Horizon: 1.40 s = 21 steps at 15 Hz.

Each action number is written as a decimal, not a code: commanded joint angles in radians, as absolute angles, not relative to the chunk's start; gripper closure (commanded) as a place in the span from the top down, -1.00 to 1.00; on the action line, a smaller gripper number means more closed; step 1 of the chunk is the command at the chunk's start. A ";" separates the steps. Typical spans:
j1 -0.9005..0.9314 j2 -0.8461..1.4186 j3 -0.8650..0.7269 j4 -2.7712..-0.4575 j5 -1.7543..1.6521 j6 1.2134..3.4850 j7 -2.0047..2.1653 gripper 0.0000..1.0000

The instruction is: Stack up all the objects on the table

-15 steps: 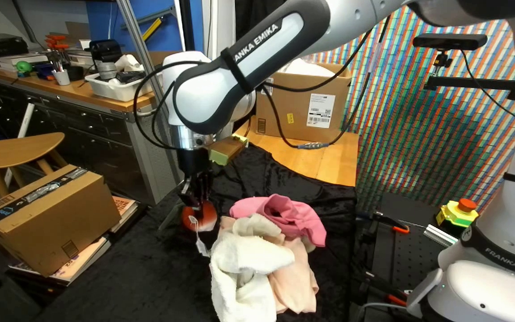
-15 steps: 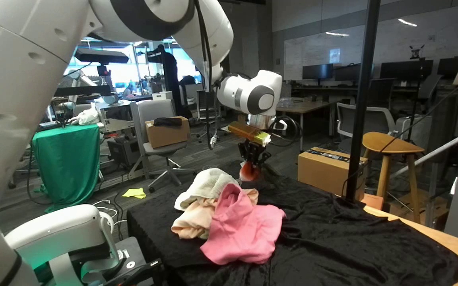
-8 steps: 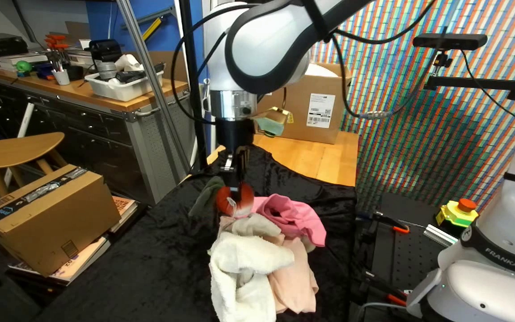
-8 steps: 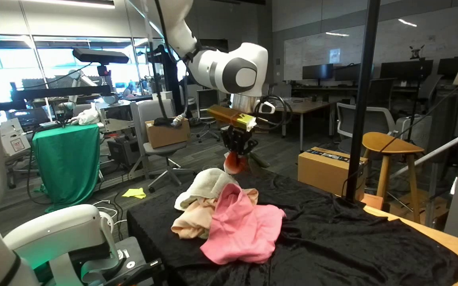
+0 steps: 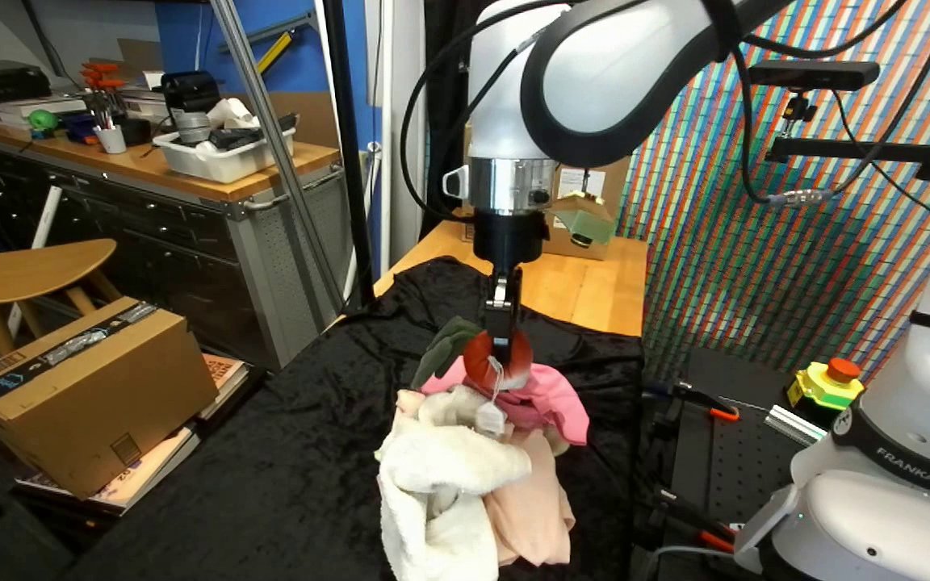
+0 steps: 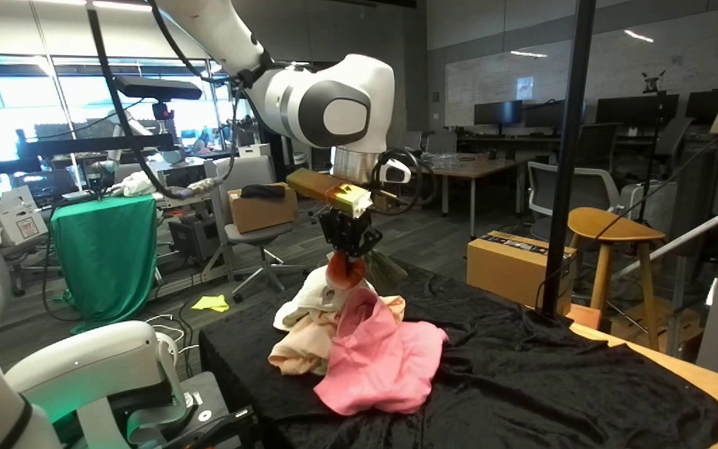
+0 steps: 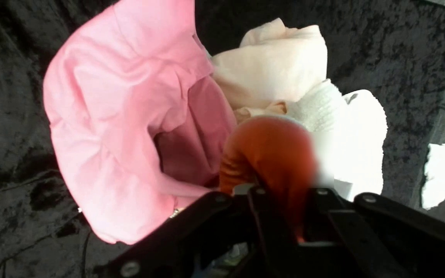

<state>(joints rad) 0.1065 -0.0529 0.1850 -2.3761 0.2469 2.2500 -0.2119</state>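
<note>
My gripper (image 5: pixel 502 343) is shut on an orange-red soft toy (image 5: pixel 478 360) with a dark green part (image 5: pixel 442 352) and a hanging white tag (image 5: pixel 491 418). The toy also shows in an exterior view (image 6: pixel 338 274) and, blurred, in the wrist view (image 7: pixel 269 146). It hangs over the cloth pile, where the pink cloth (image 7: pixel 122 108) meets the white fluffy cloth (image 7: pixel 361 143). A peach cloth (image 7: pixel 272 73) lies partly under the white one. The pink cloth (image 6: pixel 390 368) lies rumpled beside them. I cannot tell whether the toy touches the pile.
A black velvet cloth (image 5: pixel 271 484) covers most of the wooden table (image 5: pixel 586 294). A cardboard box (image 5: pixel 617 190) stands at the table's far end. A black pole (image 6: pixel 564 156) rises at the table's edge. Another box (image 6: pixel 490 268) sits beyond the table.
My gripper has carried the orange-red toy sideways from beside the cloth pile to over it. The green part, low and dim before, now shows clearly. The cloths lie as before.
</note>
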 commanded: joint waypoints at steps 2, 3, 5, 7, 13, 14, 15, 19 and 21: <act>0.132 -0.075 0.173 -2.479 0.247 2.434 -0.185 -0.78; 0.134 -0.065 0.176 -2.492 0.241 2.495 -0.162 -0.78; 0.137 -0.042 0.180 -2.520 0.209 2.635 -0.088 -0.78; 0.137 -0.009 0.182 -2.533 0.140 2.736 0.008 -0.78; 0.147 0.031 0.183 -2.533 0.069 2.710 0.081 -0.77; 0.150 0.028 0.186 -2.534 0.079 2.701 0.068 -0.76; 0.152 0.025 0.189 -2.535 0.090 2.695 0.057 -0.76; 0.163 -0.001 0.195 -2.536 0.107 2.657 0.038 -0.17; 0.168 -0.039 0.198 -2.543 0.115 2.631 0.014 0.10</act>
<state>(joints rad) 0.1553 0.0318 0.1938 -2.5329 0.0814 2.6819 0.0594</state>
